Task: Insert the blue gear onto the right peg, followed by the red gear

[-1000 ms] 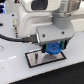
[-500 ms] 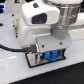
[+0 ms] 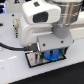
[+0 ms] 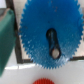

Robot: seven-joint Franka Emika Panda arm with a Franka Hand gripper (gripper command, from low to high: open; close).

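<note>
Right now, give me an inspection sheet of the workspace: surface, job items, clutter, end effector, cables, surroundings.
Surface: white table with a light metal base plate with a black border.
Job's things: blue gear under the end effector, over the plate; red gear only partly visible in the wrist view.
Clutter: none seen.
Grippers: end effector low over the plate; open or shut cannot be told.
Cables: black cable.
Surroundings: some dark equipment beyond the table.

The exterior view looks down from above and a little to the side, close enough that the arm fills most of the picture. The wrist view faces straight down, very near. Both views share the blue gear (image 3: 52,54) (image 4: 51,35).
</note>
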